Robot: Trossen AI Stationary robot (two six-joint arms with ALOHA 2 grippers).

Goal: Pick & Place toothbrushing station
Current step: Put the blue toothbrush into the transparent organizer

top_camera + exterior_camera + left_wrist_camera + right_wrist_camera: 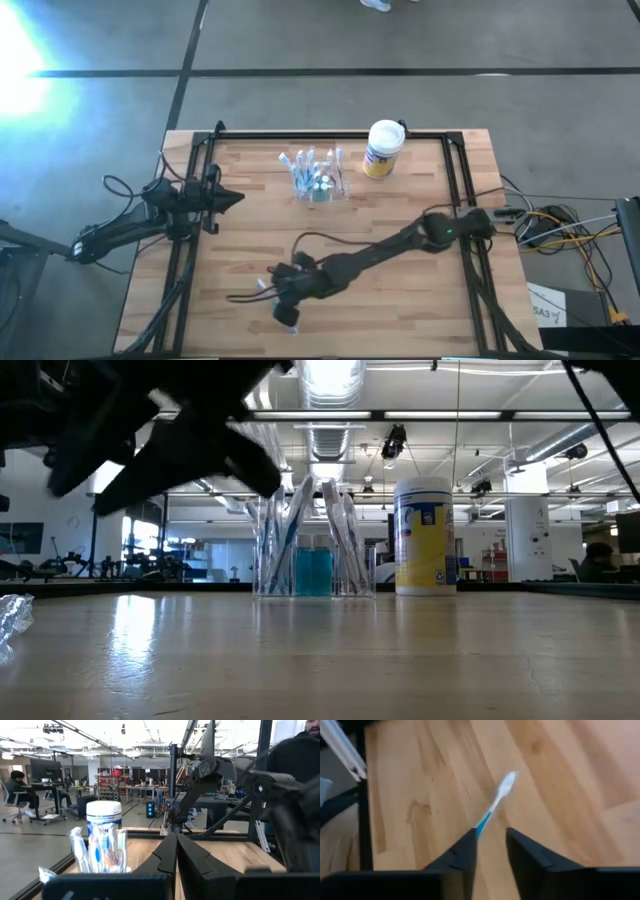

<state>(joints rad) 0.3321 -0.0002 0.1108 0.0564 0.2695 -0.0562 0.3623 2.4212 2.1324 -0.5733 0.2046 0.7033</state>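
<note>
The toothbrushing station (318, 178) is a clear holder with several toothbrushes standing in it, at the table's far middle; it also shows in the low view (313, 550) and the left wrist view (100, 851). A loose toothbrush (496, 800) with a blue handle and white head lies on the wood. My right gripper (491, 832) hangs open just short of it, slanting down over the table's near left part (283, 300). The handle's end disappears behind one fingertip. My left gripper (176, 851) waits shut at the left edge (225, 197).
A white canister (383, 148) with a yellow-blue label stands just right of the holder. A crumpled clear wrapper (12, 622) lies at the low view's left edge. A black frame (330, 136) runs along the table's far and side edges. Bare wood lies on the near right.
</note>
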